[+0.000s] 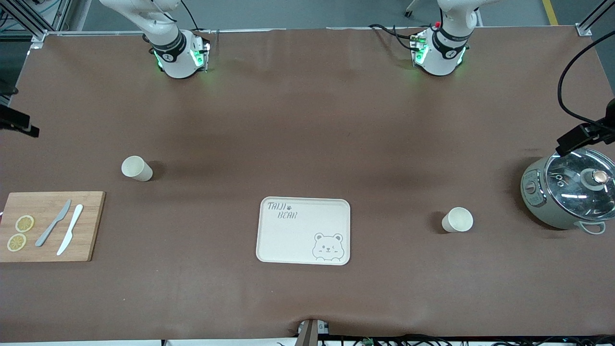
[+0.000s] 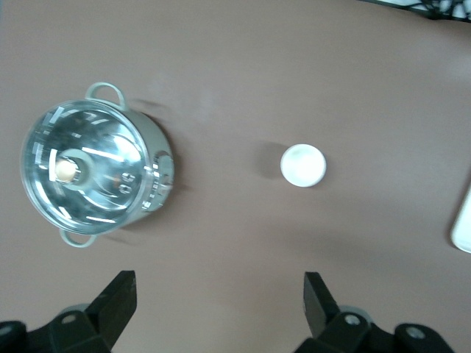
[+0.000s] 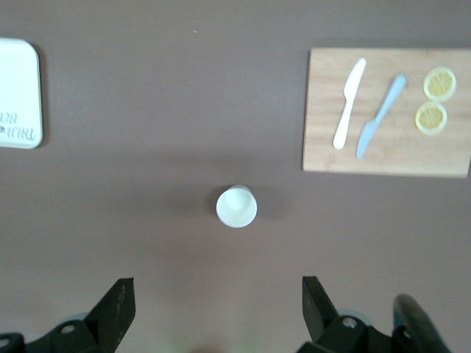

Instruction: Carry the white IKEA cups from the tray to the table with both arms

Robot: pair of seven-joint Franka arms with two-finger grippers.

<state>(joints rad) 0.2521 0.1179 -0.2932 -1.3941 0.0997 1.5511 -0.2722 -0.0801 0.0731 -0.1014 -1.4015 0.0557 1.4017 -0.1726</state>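
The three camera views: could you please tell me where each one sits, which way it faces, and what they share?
Front view: high across the table, facing both arm bases; shows the tray between two cups.
Left wrist view: on the left arm, looking down at one cup and the lidded pot; open left tool shows.
Right wrist view: on the right arm, looking down at the other cup and cutting board; open right tool shows.
Both wrist views catch a tray edge.
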